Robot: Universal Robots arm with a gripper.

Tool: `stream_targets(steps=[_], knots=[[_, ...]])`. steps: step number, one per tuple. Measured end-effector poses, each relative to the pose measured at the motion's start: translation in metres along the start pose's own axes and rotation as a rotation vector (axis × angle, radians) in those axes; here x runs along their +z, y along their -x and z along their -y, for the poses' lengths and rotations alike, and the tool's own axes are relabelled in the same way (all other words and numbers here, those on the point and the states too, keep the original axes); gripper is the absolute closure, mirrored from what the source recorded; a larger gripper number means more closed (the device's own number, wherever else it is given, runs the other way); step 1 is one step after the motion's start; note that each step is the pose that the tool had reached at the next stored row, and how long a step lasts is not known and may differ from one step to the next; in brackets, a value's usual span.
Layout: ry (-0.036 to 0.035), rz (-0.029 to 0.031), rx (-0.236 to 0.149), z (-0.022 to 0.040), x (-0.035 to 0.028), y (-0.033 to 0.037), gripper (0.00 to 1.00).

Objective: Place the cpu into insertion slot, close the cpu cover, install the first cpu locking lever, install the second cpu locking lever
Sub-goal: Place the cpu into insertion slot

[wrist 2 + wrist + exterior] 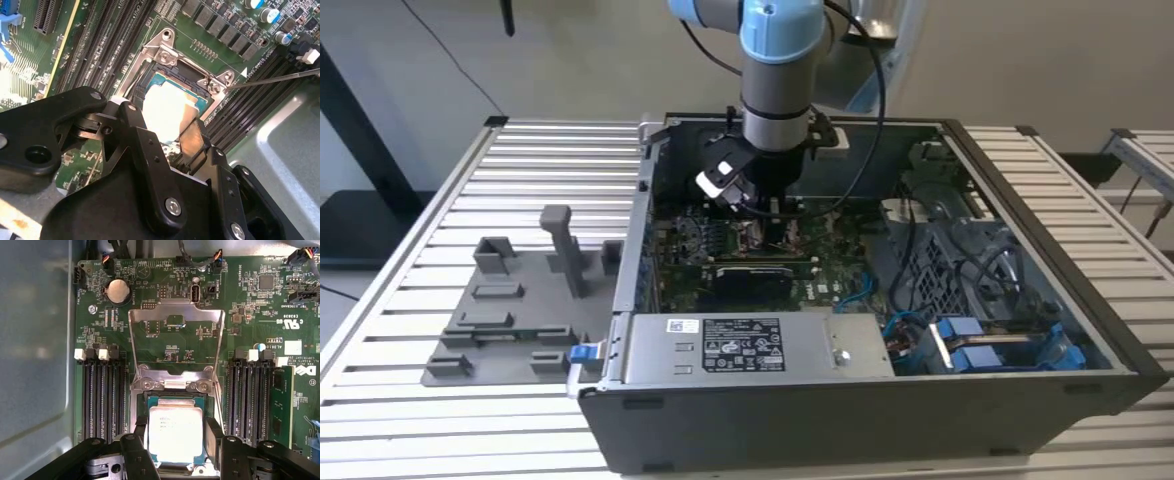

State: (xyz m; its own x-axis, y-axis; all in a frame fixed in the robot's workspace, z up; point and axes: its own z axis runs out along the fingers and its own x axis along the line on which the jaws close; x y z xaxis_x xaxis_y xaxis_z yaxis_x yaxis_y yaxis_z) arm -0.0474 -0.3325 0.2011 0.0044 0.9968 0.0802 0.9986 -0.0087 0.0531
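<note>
Things to count: one arm, one gripper, one open computer case and one grey fixture beside it on the slatted tabletop. Inside there is one cpu, one insertion slot and one cpu cover.

The exterior view shows the arm reaching down into the case behind the labelled power supply box, with the fixture on the exterior view's left.

In the first wrist view the cover is swung back off the slot. The cpu lies in the slot's recess, with one bank of memory slots on each side and one coin battery further off. The gripper straddles the cpu, its two fingers closed against opposite edges of it.

The second wrist view shows the cpu from low down, with the gripper pinching it, a shiny finger pad at its edge, the slot's rim and one thin lever sticking out sideways.
</note>
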Motion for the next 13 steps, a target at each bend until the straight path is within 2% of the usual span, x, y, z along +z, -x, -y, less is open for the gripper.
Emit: stream_targets(steps=[13], knots=[[0.0004,-0.0016,0.006,0.0004,0.0036,-0.0001,0.46]])
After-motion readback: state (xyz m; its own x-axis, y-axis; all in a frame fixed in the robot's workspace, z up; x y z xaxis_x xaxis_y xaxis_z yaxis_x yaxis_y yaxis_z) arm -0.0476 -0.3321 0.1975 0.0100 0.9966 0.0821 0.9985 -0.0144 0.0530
